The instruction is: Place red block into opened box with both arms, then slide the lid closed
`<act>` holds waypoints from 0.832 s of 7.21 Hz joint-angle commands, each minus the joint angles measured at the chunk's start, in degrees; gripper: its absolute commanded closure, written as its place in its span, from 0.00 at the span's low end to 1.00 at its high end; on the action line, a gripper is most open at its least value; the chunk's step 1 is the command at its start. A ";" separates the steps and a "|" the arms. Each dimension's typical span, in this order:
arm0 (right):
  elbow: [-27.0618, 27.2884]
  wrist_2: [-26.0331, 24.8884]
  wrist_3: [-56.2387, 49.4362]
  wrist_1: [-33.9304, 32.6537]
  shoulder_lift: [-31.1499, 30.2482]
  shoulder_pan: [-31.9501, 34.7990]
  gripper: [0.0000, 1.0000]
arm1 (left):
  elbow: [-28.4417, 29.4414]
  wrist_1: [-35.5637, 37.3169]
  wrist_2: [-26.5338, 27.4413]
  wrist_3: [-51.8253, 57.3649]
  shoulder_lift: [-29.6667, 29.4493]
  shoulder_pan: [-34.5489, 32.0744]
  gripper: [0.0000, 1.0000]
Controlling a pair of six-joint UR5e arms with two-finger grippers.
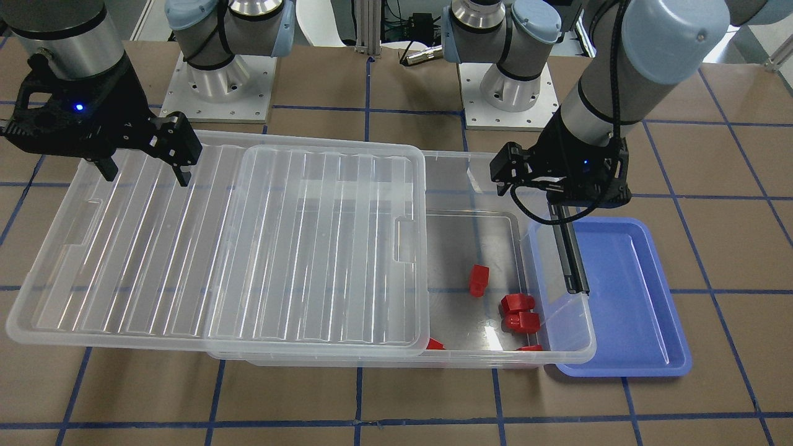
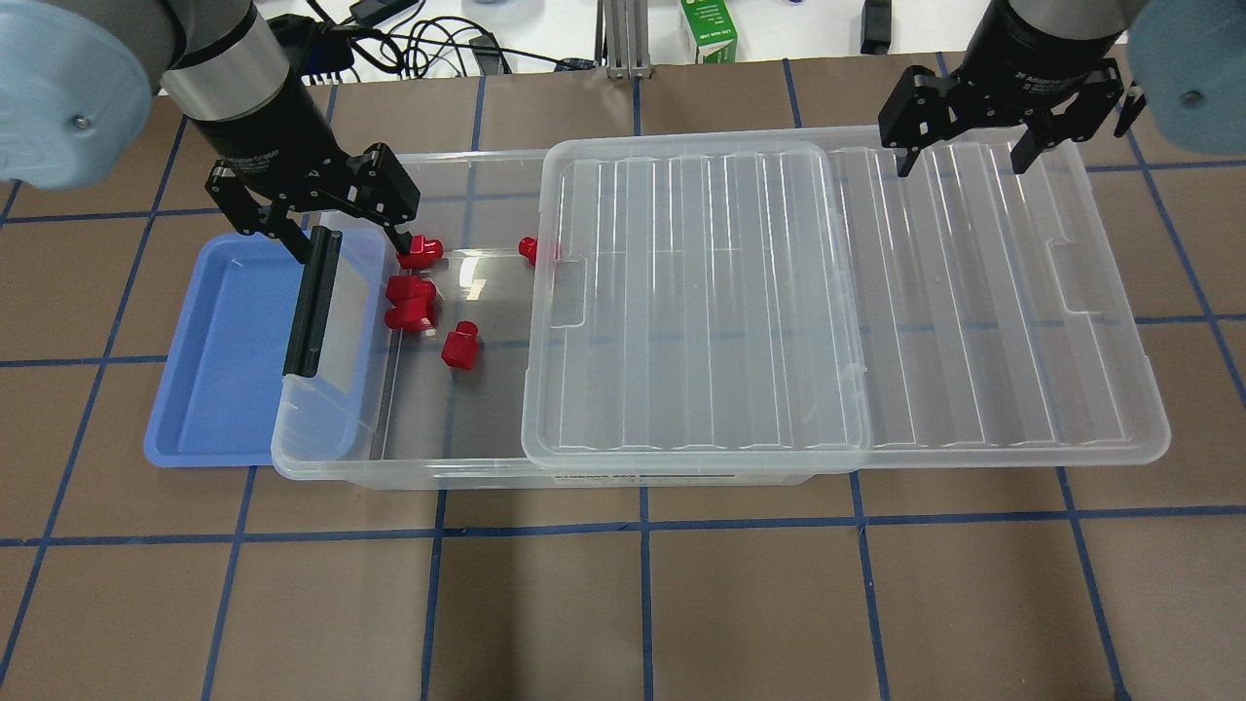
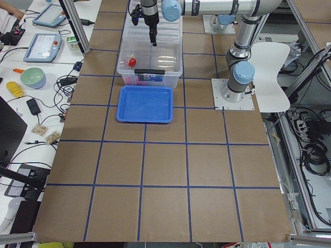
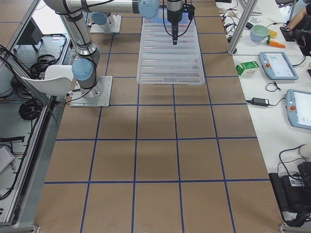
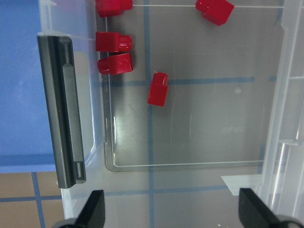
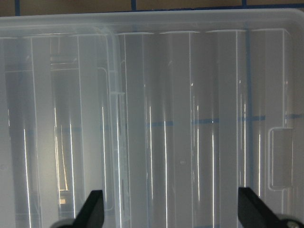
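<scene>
Several red blocks (image 2: 459,347) lie on the floor of the clear box (image 2: 409,473) at its uncovered left end, also in the left wrist view (image 5: 157,89). My left gripper (image 2: 346,243) hovers open and empty over that end, near the black bar (image 2: 311,302); its fingertips (image 5: 95,209) frame bare box floor. The ridged lid (image 2: 973,321) sits slid toward the right, covering the rest of the box and overhanging its right end. My right gripper (image 2: 962,161) hangs open above the lid's far edge, and the right wrist view shows only the lid (image 6: 190,118).
A shallow blue tray (image 2: 224,370) lies on the table against and partly under the box's left end. A green carton (image 2: 708,29) and cables sit beyond the far table edge. Both arm bases (image 1: 223,80) stand on the near side of the box.
</scene>
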 commanded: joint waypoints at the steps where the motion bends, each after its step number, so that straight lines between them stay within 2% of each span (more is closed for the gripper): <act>1: -0.52 0.07 -0.36 0.28 -0.32 -2.59 0.00 | -1.53 -0.40 3.45 -0.19 1.23 -0.04 0.00; 3: -0.96 -0.01 -6.30 0.28 -0.23 -6.63 0.00 | -1.89 -0.22 3.56 -0.01 1.93 -0.04 0.00; 6: -0.96 -0.45 -26.64 1.51 -0.32 -16.46 0.00 | -1.89 0.04 3.12 0.51 2.46 -0.04 0.00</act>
